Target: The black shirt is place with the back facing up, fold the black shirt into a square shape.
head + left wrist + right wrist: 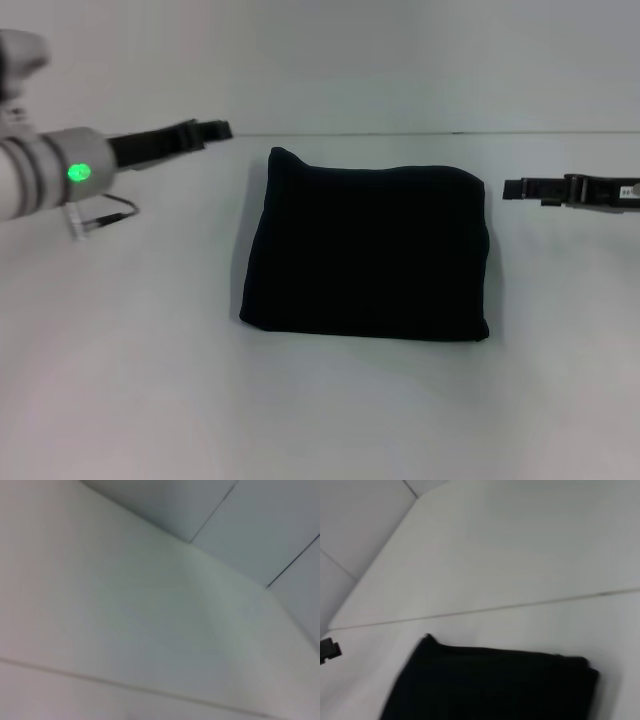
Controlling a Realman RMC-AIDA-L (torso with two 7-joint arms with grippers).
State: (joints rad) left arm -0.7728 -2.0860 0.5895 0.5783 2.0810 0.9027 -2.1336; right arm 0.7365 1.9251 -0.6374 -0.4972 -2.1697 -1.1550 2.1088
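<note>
1. The black shirt (365, 255) lies at the centre of the frame on the white table (320, 410), folded into a compact, roughly square bundle. No sleeves or lettering show.
2. The left gripper (205, 131) sits at upper left, well apart from the shirt, holding nothing. I cannot tell whether its fingers are spread or closed.
3. The right gripper (512, 188) sits at the right edge of the frame, just beside the shirt's upper right corner but not touching it, and empty. Its finger spacing cannot be told.
4. Judgement: both arms stand clear of the cloth, which suggests the fold is finished or nearly so.
</note>
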